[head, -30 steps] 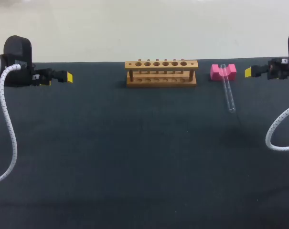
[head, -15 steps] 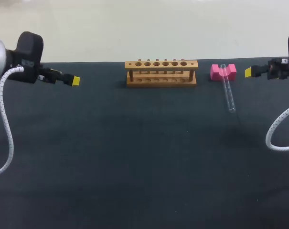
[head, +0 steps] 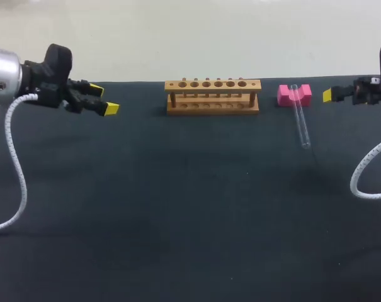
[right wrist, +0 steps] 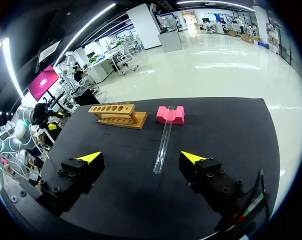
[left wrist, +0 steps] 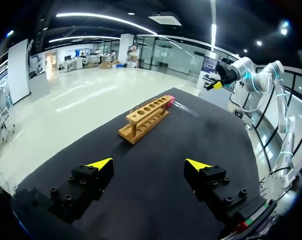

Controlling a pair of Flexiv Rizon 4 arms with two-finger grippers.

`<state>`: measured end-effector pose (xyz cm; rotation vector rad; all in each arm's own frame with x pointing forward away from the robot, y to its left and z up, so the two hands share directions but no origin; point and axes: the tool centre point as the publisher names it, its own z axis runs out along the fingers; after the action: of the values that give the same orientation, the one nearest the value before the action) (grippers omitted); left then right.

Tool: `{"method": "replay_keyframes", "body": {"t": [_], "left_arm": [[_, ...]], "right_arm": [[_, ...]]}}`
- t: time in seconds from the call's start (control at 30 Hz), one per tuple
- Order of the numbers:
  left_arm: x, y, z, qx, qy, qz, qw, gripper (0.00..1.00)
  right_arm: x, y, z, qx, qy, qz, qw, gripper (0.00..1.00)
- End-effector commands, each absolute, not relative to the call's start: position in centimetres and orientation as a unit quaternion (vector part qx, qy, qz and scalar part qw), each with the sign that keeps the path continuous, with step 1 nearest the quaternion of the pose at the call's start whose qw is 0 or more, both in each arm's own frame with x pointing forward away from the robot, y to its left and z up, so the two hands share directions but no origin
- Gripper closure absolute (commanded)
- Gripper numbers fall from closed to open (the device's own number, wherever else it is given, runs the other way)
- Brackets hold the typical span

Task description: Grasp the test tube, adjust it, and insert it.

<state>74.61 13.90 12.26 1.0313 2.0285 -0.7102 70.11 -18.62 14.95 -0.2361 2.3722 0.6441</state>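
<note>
Right wrist view: test tube [right wrist: 163, 140] just fwd of right gripper [right wrist: 142, 157].

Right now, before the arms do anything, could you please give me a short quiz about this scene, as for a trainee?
1. True or false: the test tube lies with one end resting in the notch of the pink block.
2. How many tubes stand in the wooden rack? A: none. B: one. C: three.
3. Which is nearer the test tube, the left claw or the right claw?
Key: 1 true; 2 A; 3 the right claw.
</note>
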Motion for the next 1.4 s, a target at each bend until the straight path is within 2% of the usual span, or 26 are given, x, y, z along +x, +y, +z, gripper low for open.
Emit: {"method": "replay_keyframes", "body": {"t": [0.03,0.7,1.4], "left_arm": [[77.1,12.6,11.2,0.426,0.778,-0.301,0.350,0.00],[81.8,9.7,9.2,0.489,0.743,-0.309,0.337,0.00],[82.3,8.4,8.6,0.513,0.725,-0.325,0.324,0.00]], "right_arm": [[70.1,-18.6,15.0,-0.090,0.907,0.246,0.330,0.00],[70.1,-18.6,15.0,-0.090,0.907,0.246,0.330,0.00],[70.1,-18.6,15.0,-0.090,0.907,0.246,0.330,0.00]]}}
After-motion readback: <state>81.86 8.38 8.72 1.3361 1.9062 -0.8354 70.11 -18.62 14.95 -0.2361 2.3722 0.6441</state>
